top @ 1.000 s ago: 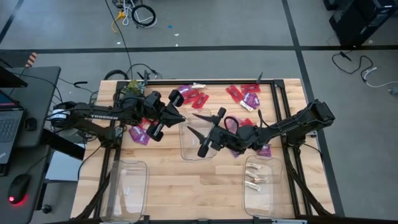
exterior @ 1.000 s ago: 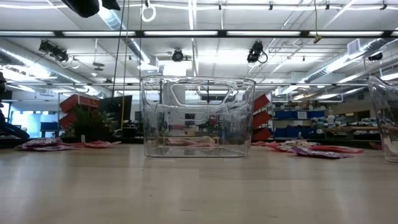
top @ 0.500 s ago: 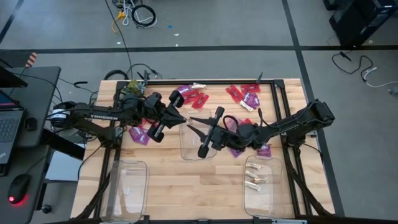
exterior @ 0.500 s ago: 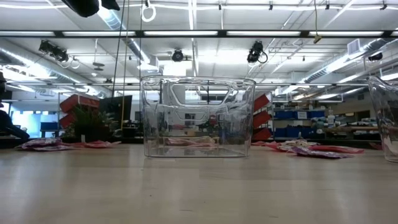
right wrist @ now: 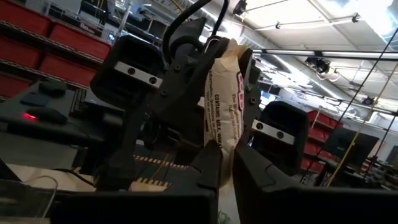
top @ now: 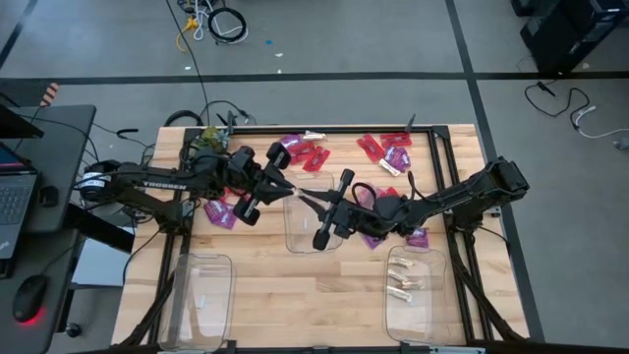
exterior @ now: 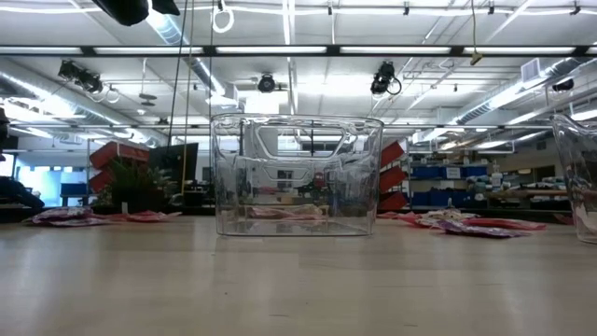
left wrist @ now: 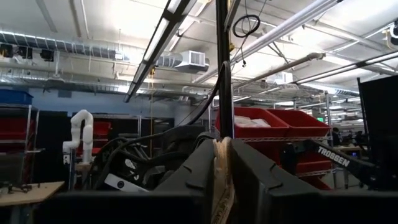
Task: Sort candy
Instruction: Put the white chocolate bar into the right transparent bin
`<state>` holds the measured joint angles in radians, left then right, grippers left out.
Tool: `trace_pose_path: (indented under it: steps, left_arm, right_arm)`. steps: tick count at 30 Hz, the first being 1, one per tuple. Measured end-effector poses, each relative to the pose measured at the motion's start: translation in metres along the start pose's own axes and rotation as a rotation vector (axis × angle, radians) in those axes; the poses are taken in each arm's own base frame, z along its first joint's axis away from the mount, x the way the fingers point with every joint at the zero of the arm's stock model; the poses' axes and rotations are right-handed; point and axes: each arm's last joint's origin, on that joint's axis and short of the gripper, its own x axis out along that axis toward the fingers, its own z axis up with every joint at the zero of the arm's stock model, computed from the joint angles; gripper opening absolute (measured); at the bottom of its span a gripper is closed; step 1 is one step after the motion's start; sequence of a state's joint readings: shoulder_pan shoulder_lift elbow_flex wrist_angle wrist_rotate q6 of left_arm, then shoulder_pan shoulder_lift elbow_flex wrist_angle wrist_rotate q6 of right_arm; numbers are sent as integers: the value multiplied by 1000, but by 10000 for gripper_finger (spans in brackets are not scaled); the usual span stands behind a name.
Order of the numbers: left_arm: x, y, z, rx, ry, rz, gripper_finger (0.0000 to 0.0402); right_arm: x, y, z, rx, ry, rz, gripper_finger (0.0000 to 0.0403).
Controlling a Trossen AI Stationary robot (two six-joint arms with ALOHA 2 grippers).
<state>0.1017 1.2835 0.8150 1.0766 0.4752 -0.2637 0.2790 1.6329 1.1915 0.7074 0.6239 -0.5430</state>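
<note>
A whitish-cream wrapped candy (top: 298, 192) hangs in the air between my two grippers, over the far left corner of the middle clear bin (top: 300, 238). My left gripper (top: 289, 187) comes at it from the table's left. My right gripper (top: 307, 195) comes from the right. Both are shut on it. Red and purple candies (top: 303, 152) lie on the table's far side, and a few purple ones (top: 218, 211) lie under the left arm. In the low view the middle bin (exterior: 297, 177) shows, but only part of my left gripper does. My left gripper pinches one end of the cream candy (right wrist: 231, 55) between its two fingers, coming about level from the table's left. In its own wrist view the wrapper (left wrist: 222, 171) stands edge-on between the fingers. The candy is lifted clear. My right gripper pinches the candy's opposite end (right wrist: 222, 152) between its two fingers, coming about level from the table's right. The packet runs on lengthwise from its fingertips toward the left gripper, clear of the bin below.
A clear bin (top: 410, 287) with cream candies stands at the near right. Another clear bin (top: 201, 295) stands at the near left. More red and purple candies (top: 388, 152) lie at the far right, and some lie under the right arm (top: 418, 236).
My right gripper's fingers stood wide apart around the candy and have shut on its free end. My left gripper has kept its place with the candy between its fingers.
</note>
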Motion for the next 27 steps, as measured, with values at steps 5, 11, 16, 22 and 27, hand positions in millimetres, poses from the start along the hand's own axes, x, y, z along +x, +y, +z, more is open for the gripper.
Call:
trace_pose_path:
  steps: [5, 11, 16, 22, 27]
  left_arm:
    - [0, -2, 4, 19, -27, -44, 106]
    - [-8, 1, 20, 99, -30, -12, 137]
    - [-16, 16, 16, 96, 63, 66, 140]
    - [-23, 27, 5, 75, 202, 136, 140]
    - [-25, 29, -1, 54, 255, 151, 140]
  right_arm:
    - [-1, 1, 0, -11, 6, -9, 20]
    - [-12, 3, 9, -61, 80, -112, 19]
    - [-30, 7, 12, -97, 236, -171, 16]
    - [-66, 11, 5, 38, 437, -119, 16]
    - [-99, 10, -9, 279, 677, 50, 16]
